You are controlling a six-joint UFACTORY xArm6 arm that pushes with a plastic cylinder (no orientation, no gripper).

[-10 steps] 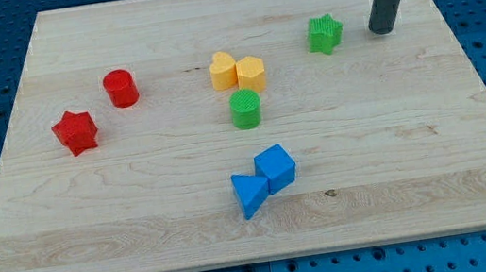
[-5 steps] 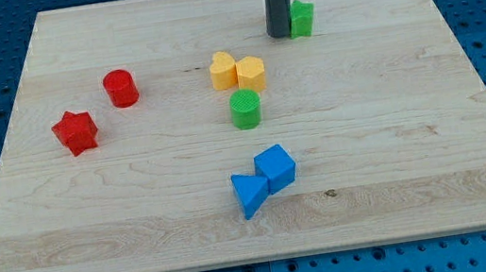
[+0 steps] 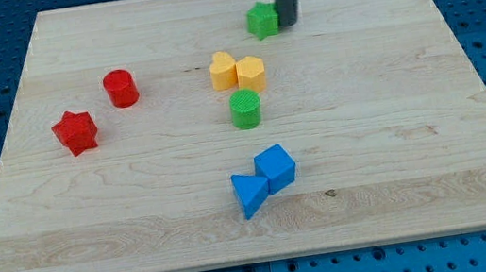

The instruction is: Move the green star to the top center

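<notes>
The green star [image 3: 261, 20] lies near the view's top, a little right of centre on the wooden board [image 3: 414, 131]. My tip [image 3: 289, 24] stands right against the star's right side, touching it or nearly so. The dark rod rises from there out of the view's top.
A yellow heart-like block [image 3: 223, 69] and a yellow hexagon [image 3: 251, 74] sit together below the star, with a green cylinder [image 3: 245, 109] under them. A red cylinder [image 3: 120, 87] and red star [image 3: 75, 132] lie at the left. A blue cube [image 3: 275, 167] and blue triangle [image 3: 249, 193] lie lower centre.
The rod swept from the far right past the star to its left, then back to its right side. The green star moved up and left towards the top centre.
</notes>
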